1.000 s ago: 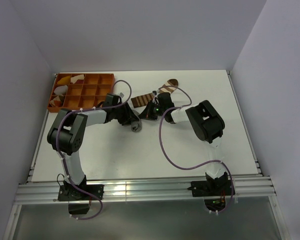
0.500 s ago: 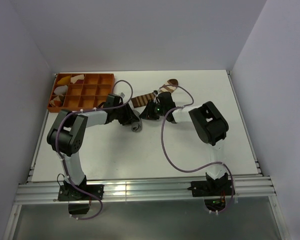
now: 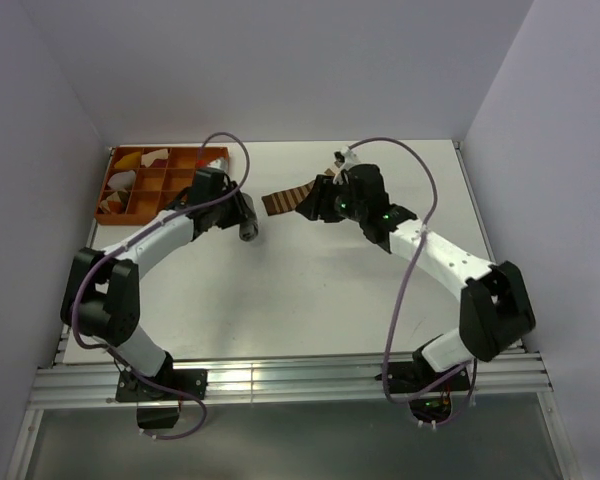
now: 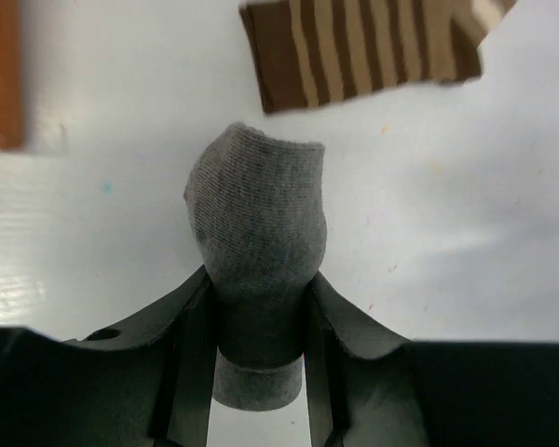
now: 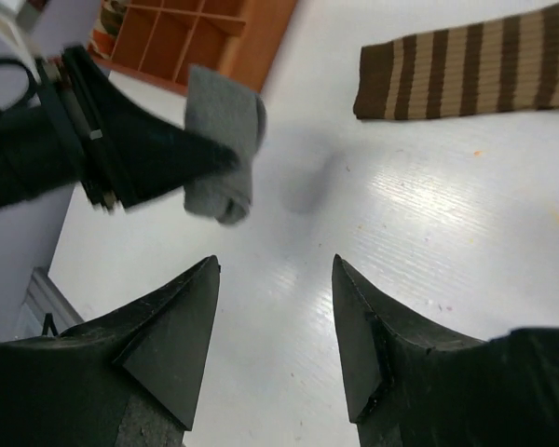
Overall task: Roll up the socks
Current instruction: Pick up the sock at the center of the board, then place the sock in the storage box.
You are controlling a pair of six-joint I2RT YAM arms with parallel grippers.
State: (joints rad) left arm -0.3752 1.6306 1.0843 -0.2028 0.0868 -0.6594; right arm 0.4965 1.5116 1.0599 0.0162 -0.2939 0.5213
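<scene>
**Grey roll in the grip, brown sock still flat**

At the far left of the table (image 3: 310, 290) stands the orange tray (image 3: 175, 152), with yellow and white cloth pieces (image 3: 127, 180) in some of its compartments. Just to its right the left hand (image 4: 259, 317) is clamped on the grey sock (image 4: 256, 214). The sock is bunched into a short, fat roll that sticks out past the fingertips. Its shadow on the white surface suggests it hangs a little above the table rather than resting on it.

Further right lies the brown sock (image 4: 363, 51), flat and unrolled, its near end close to the grey roll but not touching it. The right hand (image 5: 275, 263) hovers over the table beside that end. Its fingers are spread wide and there is nothing between them.

As I read it, the grey sock is done and needs only to be set down, and the brown one comes next.

- **Grey roll:** the grip should stay across the middle of the roll until it touches down. Soft knit springs open once the squeeze goes, so it should land with the loose edge underneath.
- **Brown sock:** the right hand should come down square on one end and pinch through both layers. The first turn should be tight, because a slack start gives a loose roll.
- **Anchoring:** once free, the left hand could pin the other end so the sock does not slide on the smooth table.
</scene>
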